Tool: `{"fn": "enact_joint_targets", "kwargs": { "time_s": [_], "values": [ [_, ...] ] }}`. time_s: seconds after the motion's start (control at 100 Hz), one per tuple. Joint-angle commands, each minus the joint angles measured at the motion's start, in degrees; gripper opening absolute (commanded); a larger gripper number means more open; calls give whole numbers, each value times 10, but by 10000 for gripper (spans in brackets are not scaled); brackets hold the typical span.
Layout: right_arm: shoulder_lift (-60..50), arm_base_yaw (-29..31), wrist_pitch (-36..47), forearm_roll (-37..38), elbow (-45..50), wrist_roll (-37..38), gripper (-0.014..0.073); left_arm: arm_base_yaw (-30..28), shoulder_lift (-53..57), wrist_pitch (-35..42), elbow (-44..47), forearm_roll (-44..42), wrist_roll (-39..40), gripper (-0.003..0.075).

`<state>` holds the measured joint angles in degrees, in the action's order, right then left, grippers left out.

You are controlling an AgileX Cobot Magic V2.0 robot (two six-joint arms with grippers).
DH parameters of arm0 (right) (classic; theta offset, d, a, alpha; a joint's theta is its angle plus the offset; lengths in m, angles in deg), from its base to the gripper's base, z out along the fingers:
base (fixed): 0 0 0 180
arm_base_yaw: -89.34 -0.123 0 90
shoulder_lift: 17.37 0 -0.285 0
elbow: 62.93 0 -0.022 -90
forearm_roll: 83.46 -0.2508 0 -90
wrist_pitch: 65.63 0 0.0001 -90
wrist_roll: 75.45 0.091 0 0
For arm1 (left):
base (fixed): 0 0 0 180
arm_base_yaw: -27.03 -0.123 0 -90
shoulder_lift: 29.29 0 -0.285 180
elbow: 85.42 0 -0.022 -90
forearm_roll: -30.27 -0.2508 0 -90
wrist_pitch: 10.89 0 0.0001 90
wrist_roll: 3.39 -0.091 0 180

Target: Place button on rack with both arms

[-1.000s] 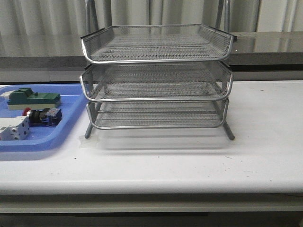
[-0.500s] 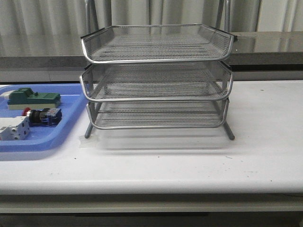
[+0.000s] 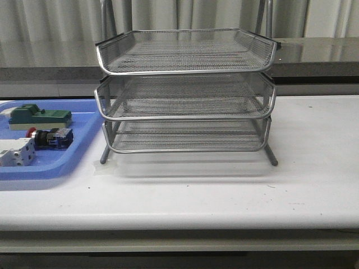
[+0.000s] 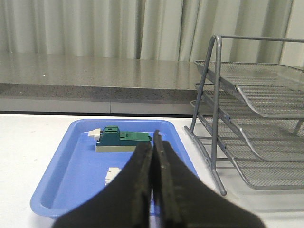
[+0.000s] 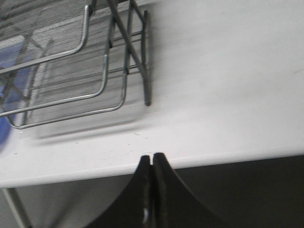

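The rack point(image 3: 185, 92) stands empty on the counter point(image 3: 224, 190), and the button point(image 3: 51, 138) lies in the blue tray point(image 3: 84, 120) beside it. Both tools, left point(image 4: 153, 147) and right point(image 5: 152, 164), are pinched closed on nothing. The button looks light, rigid and prone to rolling, so its black barrel seems the best grip.

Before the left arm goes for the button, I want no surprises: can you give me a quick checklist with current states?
1. Button lying in the blue tray: ok.
2. Nothing on top of the button: ok.
3. Left gripper open for a grasp: not ok, shut.
4. Right gripper open for handover: not ok, shut.
5. Rack tiers free: ok.
6. White block close beside the button: cannot tell if touching.
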<state>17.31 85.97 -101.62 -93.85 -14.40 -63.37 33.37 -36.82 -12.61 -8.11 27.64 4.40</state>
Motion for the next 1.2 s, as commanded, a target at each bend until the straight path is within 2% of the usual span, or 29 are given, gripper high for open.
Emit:
{"fn": "enact_joint_targets", "kwargs": {
  "time_s": [0.0,0.16,0.33,0.43,0.58,0.65,0.87,1.03,1.19],
  "values": [
    [29,2,53,-80,-22,-6,-60,-1,18,51,25,3,4,-20],
    [64,2,89,-164,-22,-6,-60,-1,18,51,25,3,4,-20],
    [104,2,109,-193,-22,-7,-27,-1,18,51,25,3,4,-20],
    [129,2,120,-216,-22,-8,81,-1,18,51,25,3,4,-20],
    [171,-2,150,-261,-22,-31,330,-1,18,51,25,3,4,-20],
    [196,-9,171,-279,-22,-52,387,-1,18,51,25,3,4,-20],
    [309,-65,230,-331,-46,-109,391,-1,18,51,25,3,4,-20],
    [403,-106,249,-332,-90,-124,391,-1,18,51,25,3,4,-20],
    [484,-116,252,-332,-142,-142,391,-1,18,51,25,3,4,-20]
  ]
}}
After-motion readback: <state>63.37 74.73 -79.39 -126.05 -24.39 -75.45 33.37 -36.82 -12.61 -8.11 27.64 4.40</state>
